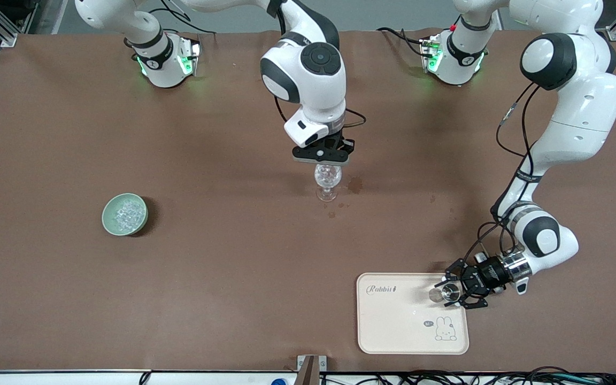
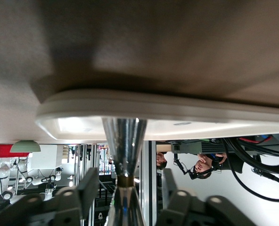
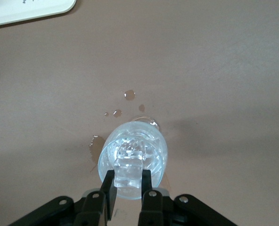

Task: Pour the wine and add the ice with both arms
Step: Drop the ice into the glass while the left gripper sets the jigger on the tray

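Brown cloth covers the whole table (image 1: 126,299), and both arms are out over it. Up near the middle, the right arm (image 1: 308,69) reaches in from its base at the edge where the robots stand, and the right gripper (image 1: 323,156) hangs directly over a clear stemmed glass (image 1: 327,182). From the right wrist view the jaws are pinching one lump of ice (image 3: 128,169) right above the glass mouth (image 3: 133,157), and more glinting lumps sit inside the bowl of the glass. Small wet spots (image 3: 129,95) dot the cloth just beside the glass foot.

Over toward the right arm's end of the table sits a pale green bowl (image 1: 124,214), well apart from the glass, holding a heap of ice lumps (image 1: 126,214).

Down near the front edge, a little toward the left arm's end from the middle, lies a cream tray (image 1: 393,331) with a rabbit drawing on it. The left arm (image 1: 570,123) bends low there, and the left gripper (image 1: 460,293) lies level at the tray's edge, jaws set on either side of a shiny metal measuring cup (image 1: 450,293) standing on the tray. The left wrist view shows the cup's narrow waist (image 2: 125,160) between the two fingers (image 2: 85,188), with gaps visible on both sides, so the jaws are spread around it rather than pressed on it.
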Available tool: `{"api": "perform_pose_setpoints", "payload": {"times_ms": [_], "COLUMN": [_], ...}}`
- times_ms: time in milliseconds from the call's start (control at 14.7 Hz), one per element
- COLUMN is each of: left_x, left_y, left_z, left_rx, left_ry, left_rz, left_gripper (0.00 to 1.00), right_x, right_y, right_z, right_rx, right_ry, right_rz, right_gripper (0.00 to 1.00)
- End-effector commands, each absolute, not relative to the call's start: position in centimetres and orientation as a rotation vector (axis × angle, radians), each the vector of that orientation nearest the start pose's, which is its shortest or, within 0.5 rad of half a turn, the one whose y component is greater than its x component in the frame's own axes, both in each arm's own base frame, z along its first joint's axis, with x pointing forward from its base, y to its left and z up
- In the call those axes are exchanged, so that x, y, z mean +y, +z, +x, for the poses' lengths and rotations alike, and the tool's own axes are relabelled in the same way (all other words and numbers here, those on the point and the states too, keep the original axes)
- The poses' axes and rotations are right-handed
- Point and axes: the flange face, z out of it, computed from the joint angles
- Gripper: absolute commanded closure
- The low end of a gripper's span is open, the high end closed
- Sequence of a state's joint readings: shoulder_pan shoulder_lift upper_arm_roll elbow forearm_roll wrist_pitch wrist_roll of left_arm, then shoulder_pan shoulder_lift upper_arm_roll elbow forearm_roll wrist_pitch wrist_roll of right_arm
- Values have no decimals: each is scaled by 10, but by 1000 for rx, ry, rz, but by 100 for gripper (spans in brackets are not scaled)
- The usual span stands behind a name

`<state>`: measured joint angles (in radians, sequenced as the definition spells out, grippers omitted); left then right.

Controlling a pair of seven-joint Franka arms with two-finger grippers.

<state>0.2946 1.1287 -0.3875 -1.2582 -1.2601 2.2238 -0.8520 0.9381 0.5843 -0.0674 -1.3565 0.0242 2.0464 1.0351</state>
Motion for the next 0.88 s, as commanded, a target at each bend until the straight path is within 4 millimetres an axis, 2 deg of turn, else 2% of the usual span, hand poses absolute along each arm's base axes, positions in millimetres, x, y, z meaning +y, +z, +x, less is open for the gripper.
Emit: {"api": "perform_pose_setpoints", "payload": {"times_ms": [0, 68, 204, 340, 543, 679, 815], "left_x": [-2, 8, 20, 37, 39, 32, 13], "left_y": [143, 160, 184, 210, 265, 313, 361], "left_z": [749, 745, 736, 730, 723, 718, 711], "left_rx": [1596, 1598, 1570, 1511, 1448, 1403, 1329], "left_ry": [-695, -658, -642, -636, -598, -577, -503], "left_rz": [1238, 1342, 1481, 1676, 1958, 2084, 2266], "left_gripper": [0, 0, 0, 0, 0, 0, 0], "right_x": [573, 573, 573, 572, 569, 569, 557], "right_y": [394, 394, 394, 395, 396, 401, 412], "right_z": [455, 455, 455, 457, 459, 458, 468], "right_rx": [263, 263, 262, 267, 273, 270, 296], "right_ry": [-84, -84, -86, -87, -87, -92, -108], "right_rz": [-3042, -3042, -3043, -3041, -3042, -3039, -3041], "right_gripper": [86, 81, 43, 34, 22, 19, 14]}}
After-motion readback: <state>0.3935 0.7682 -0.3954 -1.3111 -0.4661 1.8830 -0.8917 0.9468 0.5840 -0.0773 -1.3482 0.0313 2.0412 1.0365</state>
